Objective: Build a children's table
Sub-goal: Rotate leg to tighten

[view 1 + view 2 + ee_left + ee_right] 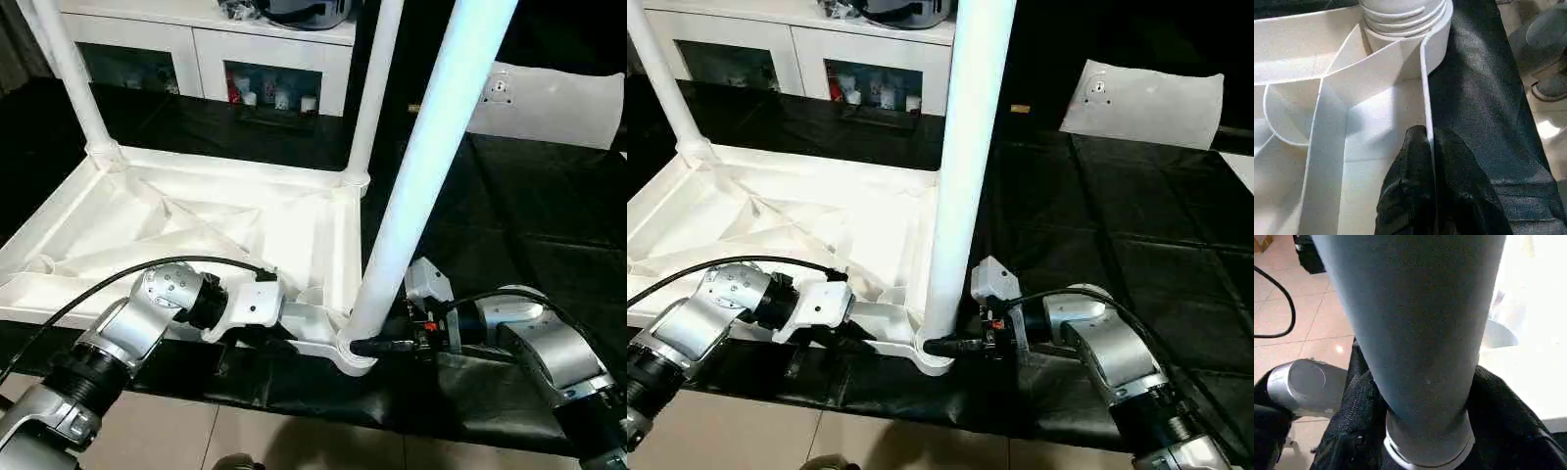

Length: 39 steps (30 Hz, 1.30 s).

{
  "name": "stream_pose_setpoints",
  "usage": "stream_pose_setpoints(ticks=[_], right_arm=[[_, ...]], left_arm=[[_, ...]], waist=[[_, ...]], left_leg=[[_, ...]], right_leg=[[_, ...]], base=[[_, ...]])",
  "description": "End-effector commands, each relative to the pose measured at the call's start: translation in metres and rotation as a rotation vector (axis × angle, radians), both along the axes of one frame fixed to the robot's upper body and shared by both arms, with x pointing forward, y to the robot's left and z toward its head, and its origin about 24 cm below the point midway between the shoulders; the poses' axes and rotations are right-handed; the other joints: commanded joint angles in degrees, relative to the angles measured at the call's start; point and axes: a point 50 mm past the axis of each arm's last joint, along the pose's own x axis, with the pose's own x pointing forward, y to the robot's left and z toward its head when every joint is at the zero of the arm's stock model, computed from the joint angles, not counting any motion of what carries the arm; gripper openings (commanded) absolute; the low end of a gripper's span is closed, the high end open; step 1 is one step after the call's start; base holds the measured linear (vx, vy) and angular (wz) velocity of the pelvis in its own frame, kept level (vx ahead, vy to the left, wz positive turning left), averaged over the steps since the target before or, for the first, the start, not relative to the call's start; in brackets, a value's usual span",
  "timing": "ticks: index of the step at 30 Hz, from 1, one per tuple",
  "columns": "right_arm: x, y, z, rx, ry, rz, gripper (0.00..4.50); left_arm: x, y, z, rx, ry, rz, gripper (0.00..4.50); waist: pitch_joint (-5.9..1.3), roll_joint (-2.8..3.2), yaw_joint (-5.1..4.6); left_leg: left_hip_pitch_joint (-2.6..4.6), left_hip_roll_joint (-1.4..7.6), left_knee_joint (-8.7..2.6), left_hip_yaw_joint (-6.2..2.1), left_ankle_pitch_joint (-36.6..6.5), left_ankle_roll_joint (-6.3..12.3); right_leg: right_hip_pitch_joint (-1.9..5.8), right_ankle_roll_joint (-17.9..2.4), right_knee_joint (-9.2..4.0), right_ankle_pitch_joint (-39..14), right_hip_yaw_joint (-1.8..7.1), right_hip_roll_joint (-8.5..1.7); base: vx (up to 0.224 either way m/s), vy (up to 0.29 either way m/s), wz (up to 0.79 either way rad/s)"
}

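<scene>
The white tabletop (196, 211) lies upside down on black cloth, ribbed underside up. Two legs stand in its far sockets, one at the left (73, 73) and one at the right (377, 88). A third leg (421, 186) stands upright in the near right corner socket (355, 360). My left gripper (1430, 142) is shut on the tabletop's near rim, one finger on each side of the wall, close to that socket. From the right, my right gripper (377, 346) holds the base of the third leg, its black fingers (1352, 401) hugging both sides.
A flat white sheet with a small round mark (544, 103) lies at the far right on the black cloth (519, 225). A white cabinet (206, 54) stands behind the tabletop. Tiled floor (245, 436) runs along the near edge. A grey shoe (1552, 83) is on the floor.
</scene>
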Motion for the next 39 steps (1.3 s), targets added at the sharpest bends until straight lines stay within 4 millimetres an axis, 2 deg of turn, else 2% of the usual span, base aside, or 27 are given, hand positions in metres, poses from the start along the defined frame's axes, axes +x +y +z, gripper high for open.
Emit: stream_pose_setpoints(ticks=[1,3,6,7,8,9,11,12,13,15,18,19,20,21,22,23,24,25,28,30,32,33,34,36,37,38,39], right_arm=[[-0.005,0.006,-0.001,0.055,0.028,-0.033,1.99],[-0.006,0.009,-0.003,0.072,0.041,-0.1,1.99],[-0.004,0.015,-0.009,0.066,0.015,-0.214,1.99],[-0.002,0.021,-0.011,0.064,0.015,-0.283,1.98],[0.001,0.027,-0.013,0.062,0.018,-0.352,1.98],[0.003,0.033,-0.015,0.063,0.036,-0.412,1.98],[0.01,0.046,-0.017,0.058,0.041,-0.526,1.98],[0.013,0.053,-0.017,0.057,0.051,-0.575,1.96],[0.016,0.059,-0.017,0.052,0.061,-0.634,1.96],[0.024,0.068,-0.018,0.04,0.073,-0.758,1.96],[0.033,0.077,-0.018,0.027,0.096,-0.906,1.96],[0.035,0.079,-0.018,0.019,0.1,-0.958,1.96],[0.037,0.082,-0.017,0.037,0.106,-0.986,2.31],[0.039,0.085,-0.015,0.05,0.105,-1.006,2.52],[0.04,0.088,-0.01,0.072,0.082,-1.016,2.52],[0.04,0.088,-0.01,0.073,0.081,-1.017,2.52],[0.039,0.088,-0.007,0.098,0.077,-1.015,2.52],[0.039,0.085,-0.004,0.127,0.062,-1.005,2.72],[0.036,0.069,0.003,0.157,-0.024,-0.951,2.97],[0.035,0.063,0.004,0.159,-0.048,-0.935,3.3],[0.034,0.055,0.006,0.157,-0.073,-0.929,3.39],[0.033,0.039,0.009,0.167,-0.111,-0.894,3.39],[0.033,0.03,0.012,0.164,-0.137,-0.87,3.61],[0.03,0.018,0.015,0.161,-0.162,-0.806,3.7],[0.027,0.013,0.016,0.154,-0.17,-0.761,3.83],[0.024,0.008,0.017,0.148,-0.171,-0.713,3.83],[0.021,0.004,0.016,0.144,-0.158,-0.671,4.03]], left_arm=[[0.002,-0.009,-0.005,-0.052,0.038,0.081,0.0],[0.005,-0.01,-0.007,-0.055,0.033,0.125,0.0],[0.01,-0.014,-0.01,-0.069,0.027,0.203,0.0],[0.013,-0.018,-0.011,-0.078,0.023,0.243,0.0],[0.016,-0.021,-0.012,-0.085,0.027,0.288,0.0],[0.018,-0.025,-0.012,-0.095,0.026,0.32,0.0],[0.025,-0.035,-0.011,-0.114,0.018,0.388,0.0],[0.028,-0.041,-0.011,-0.116,0.012,0.418,0.0],[0.032,-0.046,-0.011,-0.115,-0.002,0.46,0.0],[0.04,-0.055,-0.01,-0.121,-0.019,0.539,0.0],[0.049,-0.066,-0.007,-0.148,-0.048,0.643,0.0],[0.051,-0.07,-0.007,-0.153,-0.05,0.669,0.0],[0.053,-0.072,-0.006,-0.15,-0.064,0.682,0.0],[0.054,-0.074,-0.006,-0.145,-0.07,0.691,0.0],[0.055,-0.076,-0.006,-0.133,-0.09,0.696,0.0],[0.055,-0.076,-0.006,-0.133,-0.09,0.696,0.0],[0.054,-0.075,-0.007,-0.124,-0.094,0.688,0.0],[0.054,-0.073,-0.007,-0.115,-0.097,0.677,0.0],[0.05,-0.06,-0.011,-0.095,-0.094,0.631,0.0],[0.049,-0.057,-0.011,-0.091,-0.095,0.615,0.0],[0.048,-0.053,-0.012,-0.091,-0.091,0.597,0.0],[0.045,-0.044,-0.013,-0.081,-0.103,0.555,0.0],[0.042,-0.041,-0.012,-0.097,-0.098,0.513,0.0],[0.038,-0.036,-0.012,-0.102,-0.083,0.463,0.0],[0.035,-0.034,-0.013,-0.094,-0.078,0.43,0.0],[0.033,-0.031,-0.014,-0.085,-0.073,0.393,0.0],[0.031,-0.029,-0.014,-0.081,-0.066,0.363,0.0]], waist=[[-2.78,0.17,-0.4],[-2.66,-0.06,-0.35],[-2.26,0.04,-0.53],[-2.09,0.26,-0.75],[-2.02,0.15,-0.92],[-1.95,0.35,-1.21],[-1.94,0.17,-1.94],[-1.96,0.41,-2.11],[-1.88,0.39,-2.65],[-1.93,0.44,-2.98],[-1.98,0.52,-3.38],[-2.18,0.56,-3.5],[-2.31,0.75,-3.46],[-2.35,0.65,-3.46],[-2.55,0.77,-3.35],[-2.96,0.82,-3.14],[-2.99,0.73,-3.07],[-2.87,0.65,-2.95],[-2.87,0.67,-2.74],[-2.73,0.75,-2.93],[-2.61,0.61,-3.12],[-2.52,0.53,-3.26],[-2.53,0.57,-3.19],[-2.62,0.53,-3.15],[-2.65,0.21,-3.16],[-2.68,0.31,-2.82],[-2.68,-0.03,-2.73]], left_leg=[[1.47,5.0,-4.39,-1.36,-6.72,2.4],[1.36,4.87,-4.45,-1.45,-7.65,2.15],[1.67,4.92,-4.93,-1.51,-12.34,-0.01],[1.63,4.78,-5.11,-1.7,-14.31,-1.08],[1.73,4.74,-5.22,-1.66,-15.21,-1.59],[1.78,4.67,-5.35,-1.84,-16.59,-2.55],[1.29,4.52,-5.79,-2.37,-17.81,-4.13],[1.42,4.6,-5.84,-2.44,-18.25,-4.52],[1.66,4.46,-5.79,-2.37,-19.15,-4.95],[1.82,4.38,-5.68,-2.53,-20.25,-5.21],[1.95,4.35,-5.8,-2.5,-20.47,-5.39],[1.76,4.41,-5.9,-2.36,-18.46,-5.1],[1.7,4.38,-5.93,-2.34,-17.27,-4.91],[1.61,4.36,-5.77,-2.11,-15.34,-4.1],[1.41,4.31,-5.65,-1.97,-12.82,-3.21],[1.23,4.34,-5.23,-1.81,-8.71,-2.04],[1.12,4.31,-5.08,-1.74,-7.0,-1.27],[0.86,4.2,-5.06,-1.69,-5.42,-0.07],[0.87,4.34,-5.06,-1.72,-5.51,1.48],[0.86,4.49,-5.18,-1.75,-6.54,1.47],[0.86,4.58,-5.26,-1.71,-8.07,1.12],[0.85,4.59,-5.3,-1.69,-8.68,0.85],[0.81,4.66,-5.24,-1.74,-8.96,0.82],[0.76,4.65,-5.05,-1.6,-7.97,1.43],[0.82,4.66,-4.96,-1.41,-7.02,2.11],[0.71,4.59,-4.83,-1.48,-6.62,2.91],[0.7,4.64,-4.76,-1.36,-6.28,3.31]], right_leg=[[0.88,-15.73,-3.67,4.07,2.13,-5.34],[0.89,-15.47,-3.82,2.33,2.16,-5.37],[0.44,-14.09,-4.68,-6.51,2.43,-5.53],[0.31,-13.39,-4.98,-10.49,2.49,-5.52],[0.15,-12.88,-5.2,-12.36,2.54,-5.47],[-0.08,-12.07,-5.39,-15.49,2.61,-5.5],[0.03,-9.63,-5.62,-20.44,2.47,-5.62],[-0.17,-9.32,-5.6,-20.59,2.53,-5.61],[-0.69,-9.1,-5.77,-21.01,2.66,-5.45],[-0.86,-8.73,-6.06,-22.59,2.74,-5.67],[-1.04,-8.44,-6.19,-20.94,2.79,-5.52],[-0.77,-8.82,-5.93,-16.8,2.79,-5.35],[-0.64,-9.09,-5.77,-14.43,2.74,-5.31],[-0.48,-9.51,-5.66,-10.64,2.81,-5.24],[-0.12,-9.82,-5.38,-7.03,2.74,-5.17],[0.27,-10.32,-4.85,-0.66,2.66,-5.24],[0.4,-10.58,-4.67,2.17,2.6,-5.2],[0.69,-10.73,-4.54,4.96,2.46,-5.15],[0.97,-10.8,-4.66,5.35,2.36,-5.28],[0.93,-11.15,-4.8,3.69,2.37,-5.35],[0.94,-11.34,-5.06,0.84,2.44,-5.37],[0.81,-11.55,-5.16,-0.75,2.47,-5.33],[1.03,-11.29,-5.28,-1.37,2.55,-5.38],[1.0,-11.34,-5.09,0.51,2.58,-5.24],[0.8,-11.49,-4.92,2.2,2.57,-5.07],[1.05,-11.71,-4.89,2.68,2.52,-5.25],[1.04,-11.69,-4.88,3.07,2.54,-5.19]], base=[[0.0,0.0,0.0],[0.0,0.0,0.0],[0.0,0.0,0.0],[0.0,0.0,0.0],[0.0,0.0,0.0],[0.0,0.0,0.0],[0.0,0.0,0.0],[0.0,0.0,0.0],[0.0,0.0,0.0],[0.0,0.0,0.0],[0.0,0.0,0.0],[0.0,0.0,0.0],[0.0,0.0,0.0],[0.0,0.0,0.0],[0.061,-0.001,0.01],[0.061,-0.001,0.01],[0.052,-0.006,0.0],[0.0,0.0,0.0],[0.0,0.0,0.0],[0.0,0.0,0.0],[0.0,0.0,0.0],[0.0,0.0,0.0],[0.0,0.0,0.0],[0.0,0.0,0.0],[0.0,0.0,0.0],[0.0,0.0,0.0],[0.0,0.0,0.0]])
